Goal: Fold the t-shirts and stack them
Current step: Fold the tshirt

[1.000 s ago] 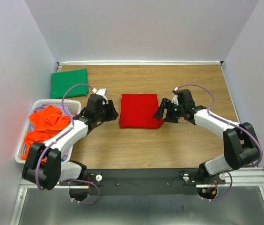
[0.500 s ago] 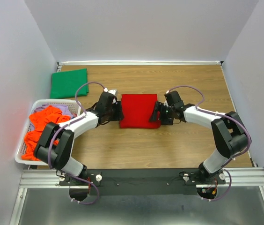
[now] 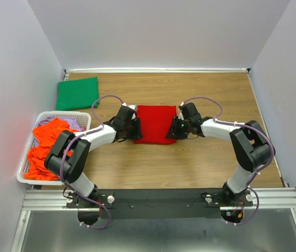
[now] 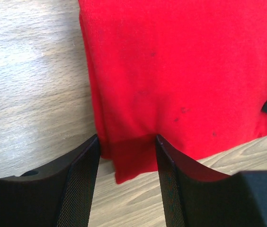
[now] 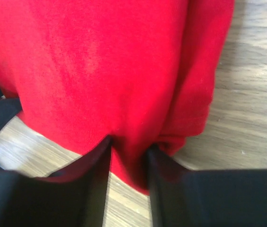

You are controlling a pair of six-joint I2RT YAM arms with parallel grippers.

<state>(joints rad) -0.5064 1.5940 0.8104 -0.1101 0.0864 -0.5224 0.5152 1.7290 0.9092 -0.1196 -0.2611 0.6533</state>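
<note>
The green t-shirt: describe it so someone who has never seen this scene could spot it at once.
On the wooden table, look to the far left corner, beyond the white basket. The green t-shirt lies there folded flat. The red t-shirt sits mid-table and the orange t-shirts are heaped in the basket.

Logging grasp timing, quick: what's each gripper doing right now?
Left gripper: straddles the red t-shirt edge; clamped or not, cannot tell.
Right gripper: closing on the red t-shirt, cloth puckered between its fingers.

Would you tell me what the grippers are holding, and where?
Red t-shirt: right gripper is closing on its right edge; left gripper straddles its left edge, grip unclear.
</note>
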